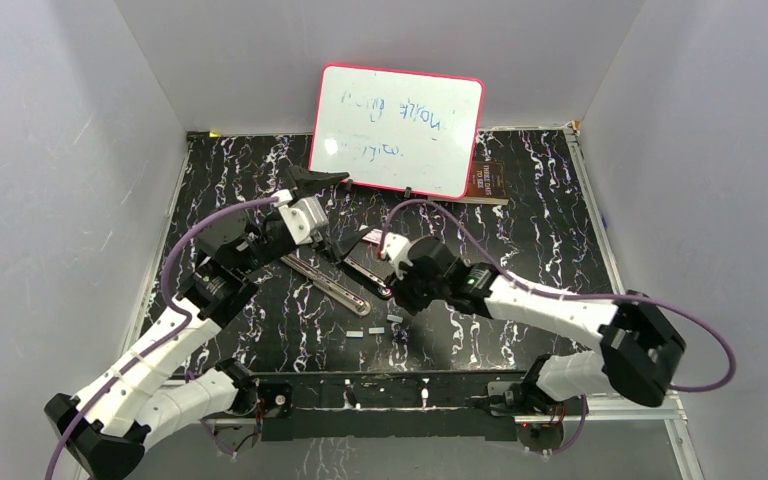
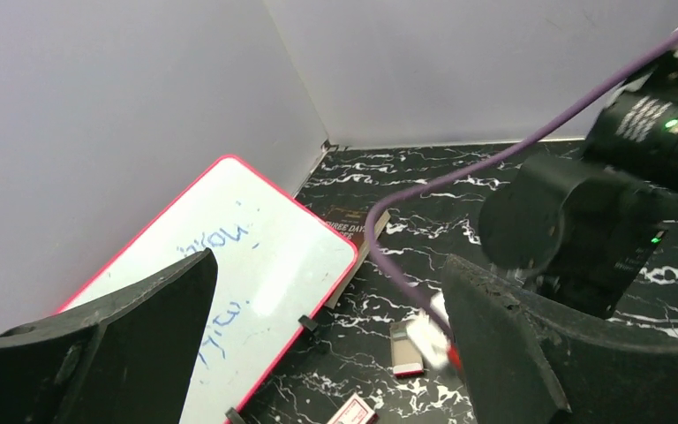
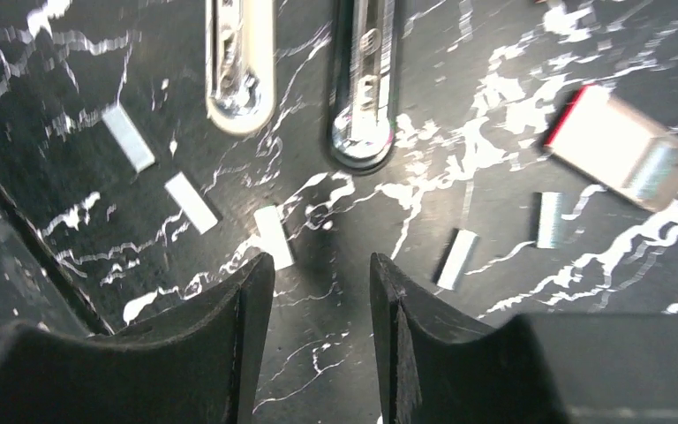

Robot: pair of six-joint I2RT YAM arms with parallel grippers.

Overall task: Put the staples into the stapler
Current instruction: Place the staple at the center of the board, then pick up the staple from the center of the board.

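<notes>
The black stapler [image 1: 328,282] lies opened flat in the middle of the table, and its end and that of a beige stapler show at the top of the right wrist view [image 3: 364,79]. Several silvery staple strips [image 3: 274,236] lie loose just in front of it; they also show in the top view [image 1: 355,333]. My right gripper [image 3: 322,265] hovers low over them, open and empty, one strip lying on the table just beyond its left fingertip [image 3: 252,291]. In the top view it [image 1: 397,300] sits at the stapler's near end. My left gripper [image 1: 312,182] is raised by the whiteboard, wide open and empty [image 2: 327,283].
A red-framed whiteboard [image 1: 397,128] leans at the back on a brown book [image 1: 485,180]. A small white box with a red label [image 3: 622,146] lies right of the stapler; it shows in the left wrist view [image 2: 406,346], with another red-labelled piece [image 2: 353,412] nearby. Grey walls enclose the table.
</notes>
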